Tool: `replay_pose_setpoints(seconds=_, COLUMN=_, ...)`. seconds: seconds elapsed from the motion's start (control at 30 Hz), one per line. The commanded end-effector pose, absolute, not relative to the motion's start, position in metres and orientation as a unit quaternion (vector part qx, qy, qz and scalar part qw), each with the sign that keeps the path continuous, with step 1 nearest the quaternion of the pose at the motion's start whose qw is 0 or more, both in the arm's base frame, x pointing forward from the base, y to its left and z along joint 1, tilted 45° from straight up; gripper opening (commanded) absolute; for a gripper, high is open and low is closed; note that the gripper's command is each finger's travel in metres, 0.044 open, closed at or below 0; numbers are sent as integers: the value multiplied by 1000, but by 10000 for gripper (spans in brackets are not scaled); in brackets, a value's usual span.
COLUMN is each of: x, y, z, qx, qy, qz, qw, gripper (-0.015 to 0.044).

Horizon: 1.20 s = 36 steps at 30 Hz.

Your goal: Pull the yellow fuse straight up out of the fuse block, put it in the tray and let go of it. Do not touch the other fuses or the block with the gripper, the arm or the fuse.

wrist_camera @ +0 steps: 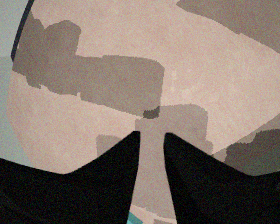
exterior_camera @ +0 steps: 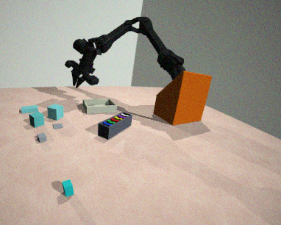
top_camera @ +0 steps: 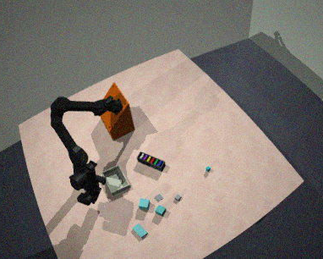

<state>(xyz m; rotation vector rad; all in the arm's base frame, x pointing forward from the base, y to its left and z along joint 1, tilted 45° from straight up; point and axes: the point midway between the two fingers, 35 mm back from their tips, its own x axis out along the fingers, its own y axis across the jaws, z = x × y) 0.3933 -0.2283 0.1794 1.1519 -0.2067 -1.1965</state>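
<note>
The yellow fuse (top_camera: 149, 159) (exterior_camera: 118, 118) sits in the dark fuse block (top_camera: 151, 165) (exterior_camera: 104, 131), between a purple and a red fuse. The grey-green tray (top_camera: 125, 176) (exterior_camera: 101, 109) stands beside the block. My gripper (top_camera: 103, 179) (exterior_camera: 76, 84) (wrist_camera: 151, 138) hangs high above the table near the tray, away from the block. Its fingers are partly open, with a narrow gap and nothing between them. The fuse and the block do not show in the wrist view.
A large orange wedge (top_camera: 123, 124) (exterior_camera: 193, 97) stands by the arm's base. Teal blocks (top_camera: 144, 203) (exterior_camera: 55, 112) and small grey pieces (top_camera: 177, 197) (exterior_camera: 42, 137) lie near the tray and block. A small teal piece (top_camera: 208, 168) (exterior_camera: 68, 187) lies apart.
</note>
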Motion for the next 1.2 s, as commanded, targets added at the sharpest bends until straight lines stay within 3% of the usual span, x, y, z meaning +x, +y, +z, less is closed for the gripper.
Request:
replay_pose_setpoints(seconds=0.0, x=400, y=-181, z=123, qx=462, qy=26, qz=-543, qw=701, gripper=74)
replay_pose_setpoints(seconds=0.3, x=378, y=-89, z=32, qx=341, qy=222, qz=-543, qw=734, gripper=74)
replay_pose_setpoints(seconds=0.63, x=286, y=-1, z=-51, qx=80, qy=432, qz=-504, qw=743, gripper=74)
replay_pose_setpoints(seconds=1.17, x=280, y=3, z=-57, qx=55, qy=445, qz=-499, qw=742, gripper=74)
